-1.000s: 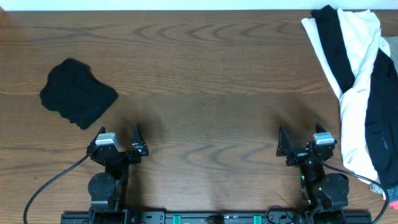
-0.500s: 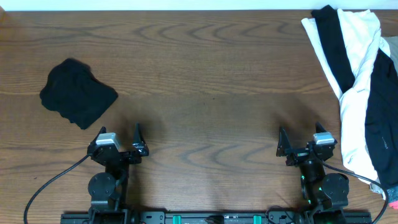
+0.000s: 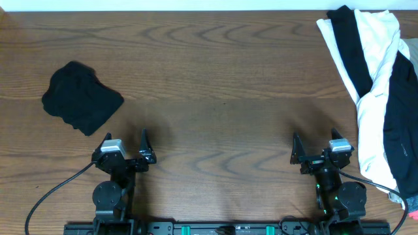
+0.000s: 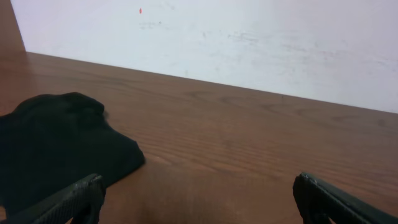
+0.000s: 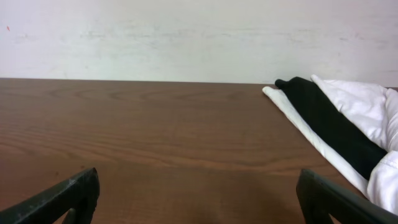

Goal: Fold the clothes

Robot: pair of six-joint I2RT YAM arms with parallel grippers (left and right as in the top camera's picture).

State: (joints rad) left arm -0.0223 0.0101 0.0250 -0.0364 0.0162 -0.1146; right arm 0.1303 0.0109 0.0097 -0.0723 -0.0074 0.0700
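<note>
A folded black garment [image 3: 81, 97] lies at the left of the table; it also shows at the left of the left wrist view [image 4: 56, 143]. A pile of black and white clothes [image 3: 379, 85] lies along the right edge, and part of it shows in the right wrist view [image 5: 342, 127]. My left gripper [image 3: 125, 145] is open and empty near the front edge, below and right of the black garment. My right gripper [image 3: 315, 145] is open and empty near the front edge, left of the pile. In the wrist views the left fingers [image 4: 199, 199] and right fingers [image 5: 199, 196] stand wide apart over bare wood.
The wooden table [image 3: 215, 85] stretches between the two garments. A white wall [image 5: 186, 37] stands behind its far edge. Black cables [image 3: 52, 189] run from the arm bases at the front.
</note>
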